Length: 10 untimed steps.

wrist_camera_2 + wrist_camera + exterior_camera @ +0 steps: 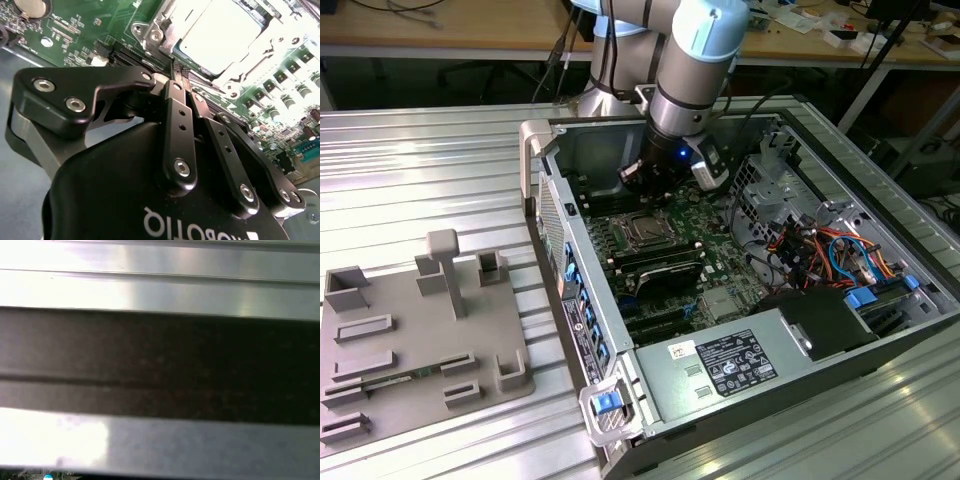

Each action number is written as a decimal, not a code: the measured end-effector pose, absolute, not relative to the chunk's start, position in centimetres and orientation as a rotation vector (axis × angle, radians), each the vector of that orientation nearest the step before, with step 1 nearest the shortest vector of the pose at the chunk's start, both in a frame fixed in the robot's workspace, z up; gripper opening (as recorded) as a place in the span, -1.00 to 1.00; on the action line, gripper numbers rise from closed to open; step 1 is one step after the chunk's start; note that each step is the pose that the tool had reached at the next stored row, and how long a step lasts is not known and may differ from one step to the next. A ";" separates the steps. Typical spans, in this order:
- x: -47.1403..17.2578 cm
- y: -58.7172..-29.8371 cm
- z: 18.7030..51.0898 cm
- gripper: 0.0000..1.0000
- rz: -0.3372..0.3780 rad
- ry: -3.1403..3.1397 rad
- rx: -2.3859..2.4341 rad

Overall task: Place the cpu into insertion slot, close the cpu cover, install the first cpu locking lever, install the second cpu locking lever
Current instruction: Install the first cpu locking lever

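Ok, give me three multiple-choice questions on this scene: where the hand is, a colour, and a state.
1. Where is the hand? A over the grey tray; B inside the computer case, near the cpu; C above the power supply.
2. Circuit board colour? A green; B red; C white.
3. The hand's fingers? A spread wide; B gripping the cpu; C closed together.
Answers: 1 B, it reaches into the case; 2 A, green around the cpu; 3 C, fingertips meet.

Arm (685,60) reaching steeply down, claw (179,75) fingertips pressed together
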<state>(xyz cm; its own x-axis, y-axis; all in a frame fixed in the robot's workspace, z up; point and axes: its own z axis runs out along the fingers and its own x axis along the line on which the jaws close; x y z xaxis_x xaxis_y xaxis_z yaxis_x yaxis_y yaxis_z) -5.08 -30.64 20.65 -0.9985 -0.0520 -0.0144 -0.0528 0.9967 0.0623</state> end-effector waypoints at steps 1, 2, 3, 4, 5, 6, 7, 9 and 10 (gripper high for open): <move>-5.1 -30.6 20.7 -0.79 0.098 3.126 -0.082; -5.1 -30.6 20.7 -0.79 0.098 3.126 -0.082; -5.1 -30.6 20.7 -0.79 0.098 3.126 -0.083; -5.1 -30.6 20.7 -0.79 0.098 3.126 -0.082; -5.1 -30.5 20.7 -0.79 0.098 3.126 -0.082; -5.1 -30.5 20.7 -0.79 0.098 3.126 -0.082; -5.0 -30.4 20.6 -0.79 0.098 3.126 -0.082; -4.8 -30.4 20.6 -0.79 0.098 3.126 -0.082; -4.6 -30.3 20.6 -0.79 0.099 3.126 -0.082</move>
<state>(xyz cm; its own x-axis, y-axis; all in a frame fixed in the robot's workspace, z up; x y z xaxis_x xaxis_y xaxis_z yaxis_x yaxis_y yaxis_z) -4.57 -30.32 20.65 -0.9985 -0.0522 -0.0145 -0.0531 0.9966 0.0632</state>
